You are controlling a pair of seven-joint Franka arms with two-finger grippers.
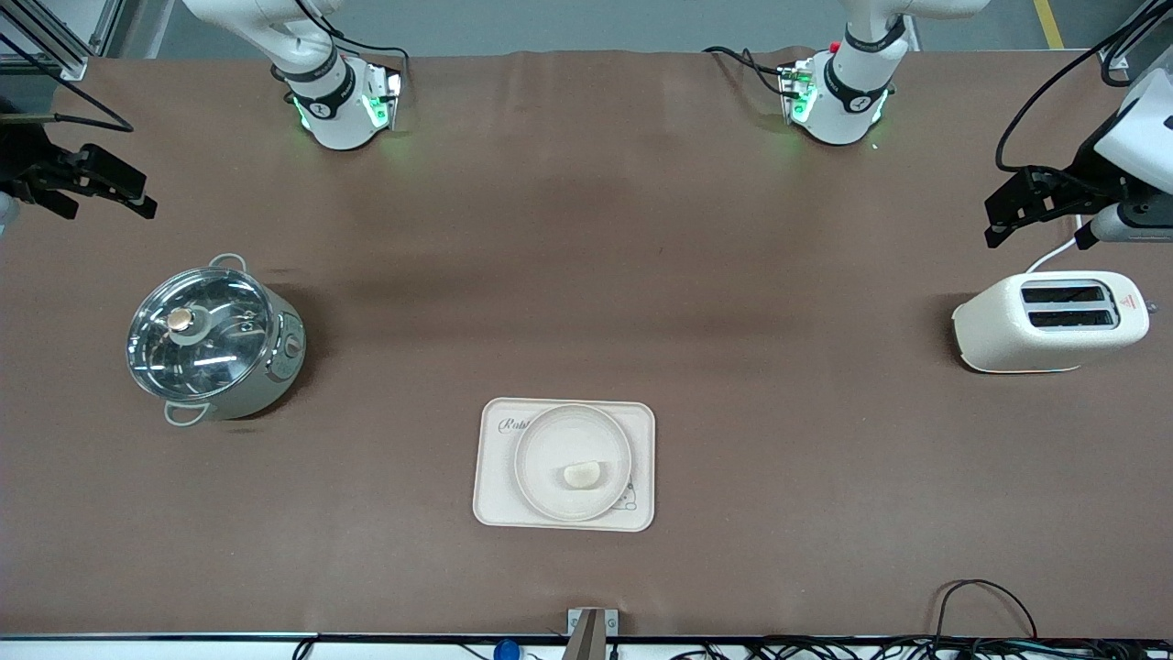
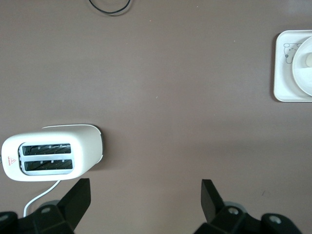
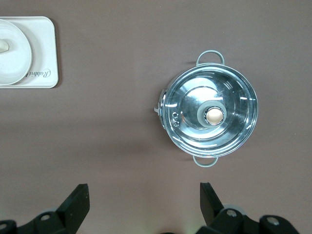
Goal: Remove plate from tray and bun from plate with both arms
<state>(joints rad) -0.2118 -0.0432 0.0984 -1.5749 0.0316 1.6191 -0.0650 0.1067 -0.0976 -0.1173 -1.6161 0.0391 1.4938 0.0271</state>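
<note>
The round cream plate sits on the rectangular tray near the front edge of the table, midway between the arms. The small pale bun lies on the plate. My left gripper hangs open and empty above the table at the left arm's end, over the spot beside the toaster. My right gripper hangs open and empty at the right arm's end, over the table beside the pot. The left wrist view shows its open fingers, the plate and the bun. The right wrist view shows the plate.
A white two-slot toaster with a cord stands at the left arm's end. A steel pot with a glass lid stands at the right arm's end. Cables lie along the front edge.
</note>
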